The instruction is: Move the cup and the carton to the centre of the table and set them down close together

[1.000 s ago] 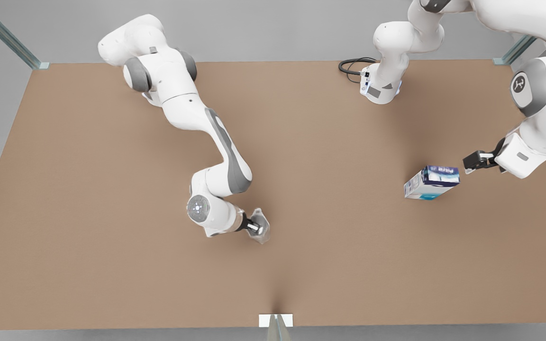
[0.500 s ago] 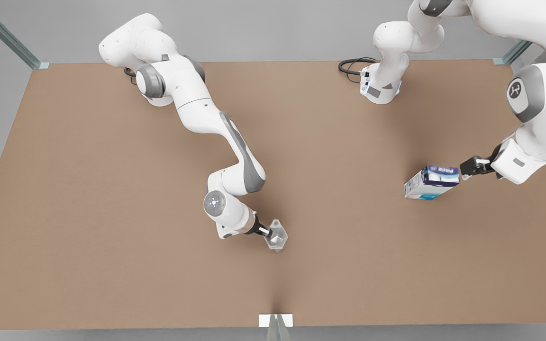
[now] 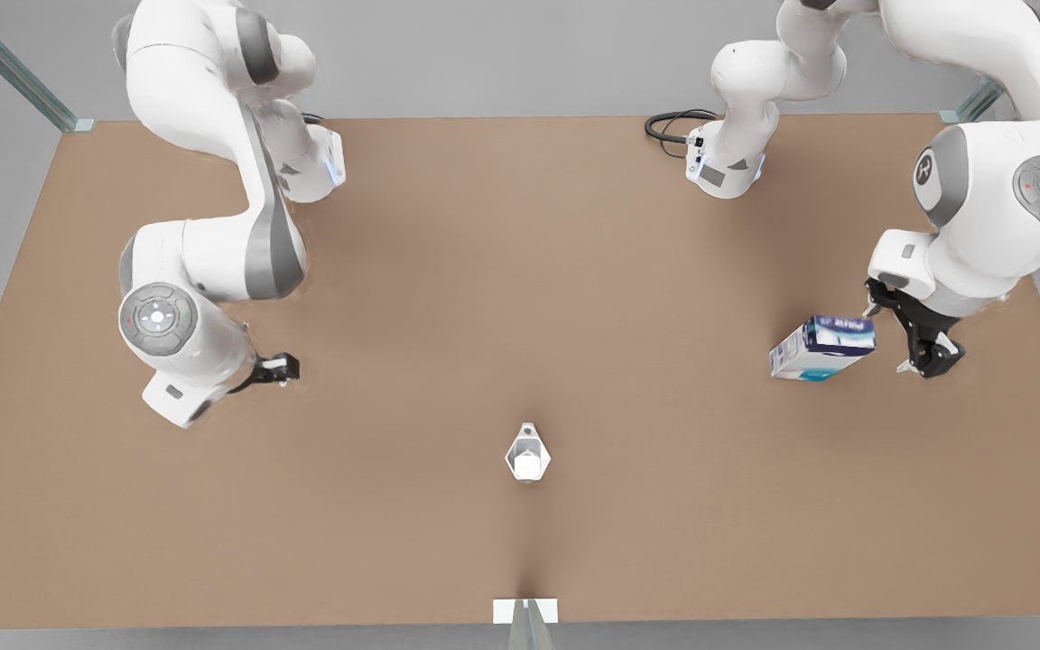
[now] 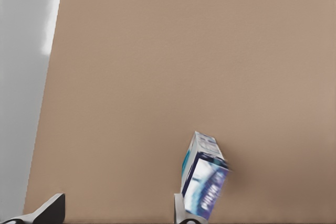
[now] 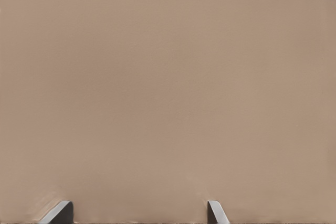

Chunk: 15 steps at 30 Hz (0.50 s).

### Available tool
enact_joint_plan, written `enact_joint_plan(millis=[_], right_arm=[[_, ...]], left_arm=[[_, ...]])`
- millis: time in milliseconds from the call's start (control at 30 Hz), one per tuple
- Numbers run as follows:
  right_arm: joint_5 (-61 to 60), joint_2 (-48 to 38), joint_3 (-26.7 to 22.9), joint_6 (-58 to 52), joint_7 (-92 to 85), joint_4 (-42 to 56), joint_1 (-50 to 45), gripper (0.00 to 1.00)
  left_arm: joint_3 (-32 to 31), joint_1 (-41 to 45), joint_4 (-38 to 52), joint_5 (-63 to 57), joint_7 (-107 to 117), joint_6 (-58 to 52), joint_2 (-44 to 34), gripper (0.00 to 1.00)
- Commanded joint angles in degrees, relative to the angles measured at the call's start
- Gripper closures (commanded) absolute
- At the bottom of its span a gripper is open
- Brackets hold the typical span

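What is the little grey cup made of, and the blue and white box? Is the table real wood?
The small light-grey faceted cup looks like hard matte plastic or ceramic: flat angular sides, white inside. It is hard to say which. The white carton with dark blue top and teal print looks like printed cardboard, with sharp folded edges. The plain matte brown table shows no grain, so maybe board or laminate.

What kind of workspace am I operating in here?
Likely a bare simulated test bench, not a home or kitchen: a large plain matte brown table, metal frame posts at its corners, and two white arms, with a small faceted light-grey cup and a white-and-blue carton.
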<state>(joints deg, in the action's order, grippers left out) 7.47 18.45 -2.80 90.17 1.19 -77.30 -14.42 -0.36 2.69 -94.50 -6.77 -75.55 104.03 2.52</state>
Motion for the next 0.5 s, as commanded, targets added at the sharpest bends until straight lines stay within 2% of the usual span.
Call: enact_joint_plan(millis=[0, 100, 233, 333, 467], right_arm=[[0.4, -3.4, 1.1, 0.7, 1.6, -3.7, 1.3, 0.00], [0.5, -10.0, 4.1, 2.9, 5.4, -10.6, 6.2, 0.00], [0.5, -9.2, 4.1, 3.3, 6.5, -9.9, 5.8, 0.00], [0.4, -8.1, 4.1, 3.5, 7.0, -9.3, 5.3, 0.00], [0.4, -7.2, 4.1, 4.8, 7.0, -9.3, 5.5, 0.00]], left_arm=[[0.0, -0.1, -0.7, -1.3, -3.5, 1.3, -0.4, 0.00], [-0.1, 0.1, 0.6, 1.4, -13.3, -1.7, 0.7, 0.00], [0.2, -9.1, 0.0, 1.2, -20.7, 0.1, 5.9, 0.00], [0.5, -10.1, 0.1, 0.7, -20.1, -1.7, 7.1, 0.00], [-1.8, -9.0, -8.8, 0.9, -18.8, -2.8, 2.5, 0.00]])
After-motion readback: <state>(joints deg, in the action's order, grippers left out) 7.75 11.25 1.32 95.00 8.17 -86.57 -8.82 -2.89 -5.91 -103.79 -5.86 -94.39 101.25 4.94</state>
